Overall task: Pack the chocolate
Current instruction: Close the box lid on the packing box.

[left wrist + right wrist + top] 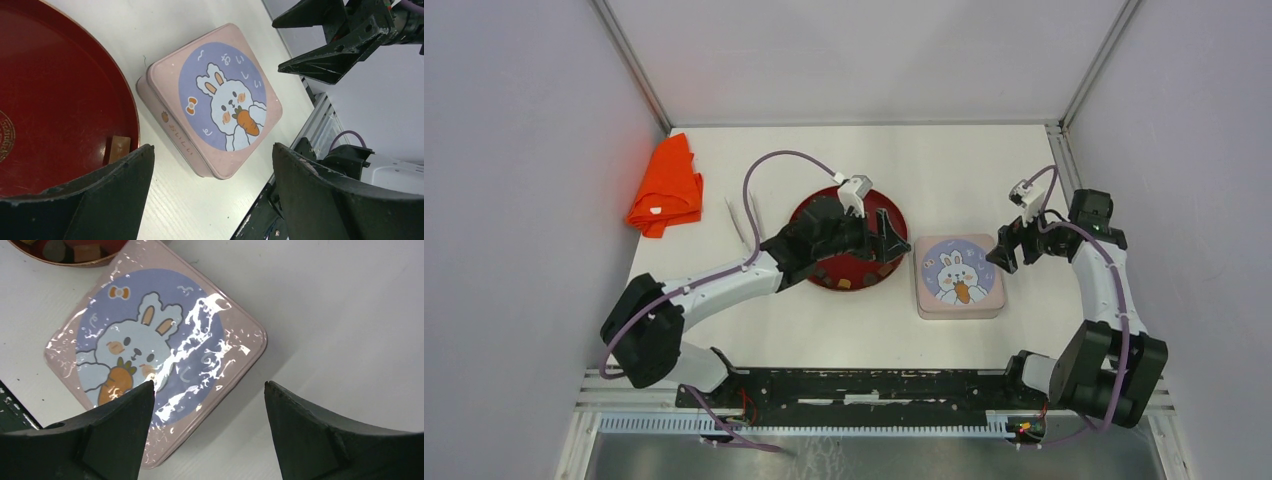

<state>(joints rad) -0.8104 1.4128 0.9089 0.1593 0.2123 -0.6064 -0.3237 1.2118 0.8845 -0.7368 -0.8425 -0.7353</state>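
Observation:
The chocolate (844,285) lies as several small brown and tan pieces along the near rim of a red plate (824,208). A pink tin with a bunny lid (960,277) sits shut just right of the plate. My left gripper (892,243) hangs open over the plate's right edge, nothing between its fingers. In the left wrist view one tan chocolate (119,148) rests inside the plate rim (131,107), beside the tin (215,100), under my left gripper (212,147). My right gripper (1007,250) stands open above the tin's right edge. Its wrist view shows the tin (150,340) beneath my open right gripper (209,383), with chocolate (87,252) at the top left.
An orange cloth (667,187) lies at the back left, with a thin white utensil (742,222) between it and the plate. White walls close in the table on three sides. A black rail (874,385) runs along the near edge between the arm bases.

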